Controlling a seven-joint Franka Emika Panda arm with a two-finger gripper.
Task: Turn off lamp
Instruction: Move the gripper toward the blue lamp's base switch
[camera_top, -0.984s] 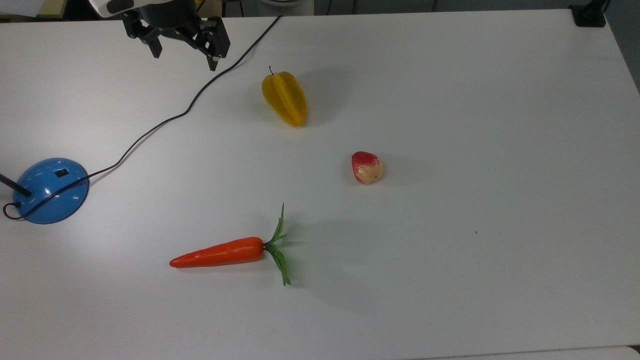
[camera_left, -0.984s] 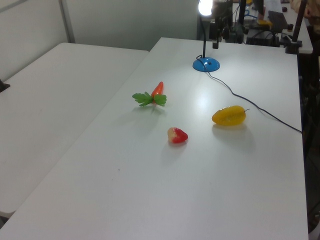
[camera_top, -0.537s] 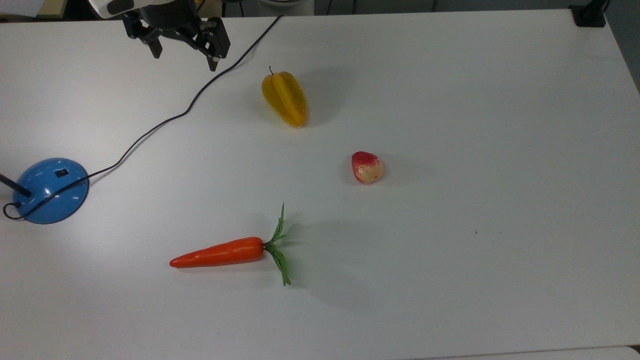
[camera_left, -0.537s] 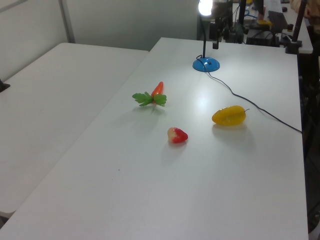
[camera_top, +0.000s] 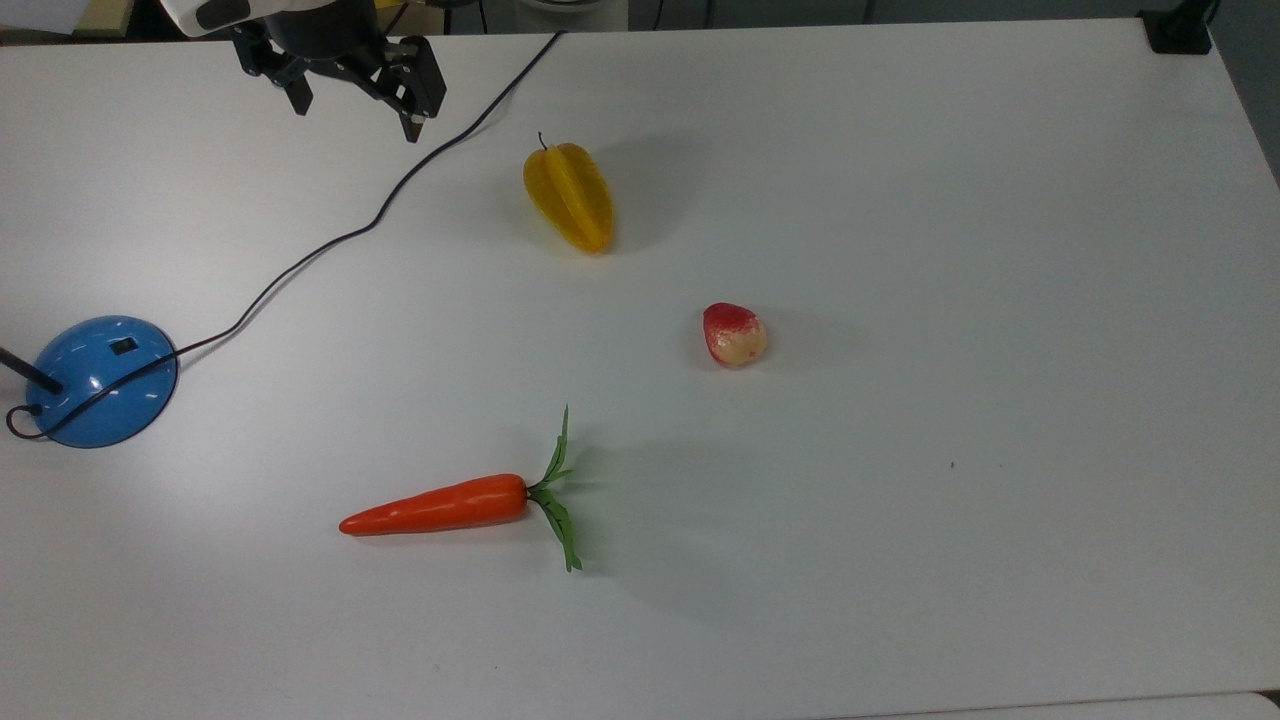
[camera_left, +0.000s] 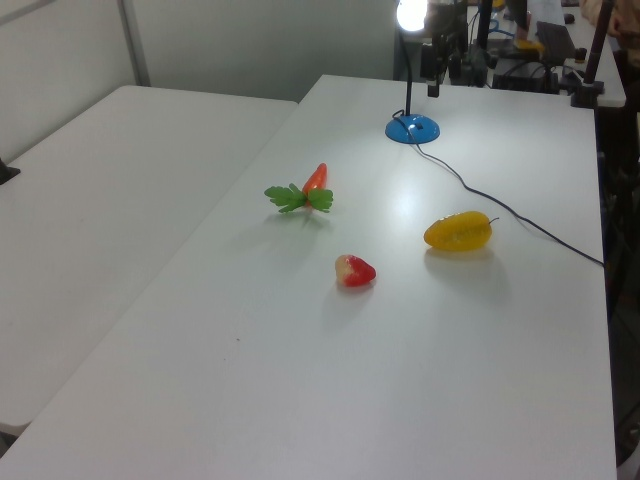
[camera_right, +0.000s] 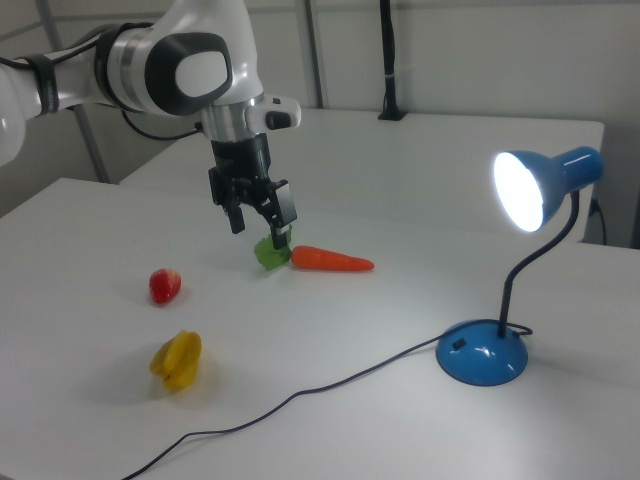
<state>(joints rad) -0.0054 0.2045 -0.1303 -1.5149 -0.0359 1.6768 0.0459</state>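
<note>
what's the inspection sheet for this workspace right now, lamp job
surface: white table, bare apart from the items below
job's things: lamp, blue dome base, shade lit; black switch on the base, untouched
clutter: carrot, yellow starfruit, red strawberry, all lying apart from one another
grippers: gripper open, holding nothing, raised above the table, away from the lamp
cables: black cord runs loose across the table from the lamp base to the table's far edge in the top view
surroundings: second white table alongside

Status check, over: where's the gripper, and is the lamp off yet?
Gripper open, empty, hanging above the table, well short of the lamp. Lamp lit, switch untouched. Cord runs across the table below the gripper; it also lies across the base.
</note>
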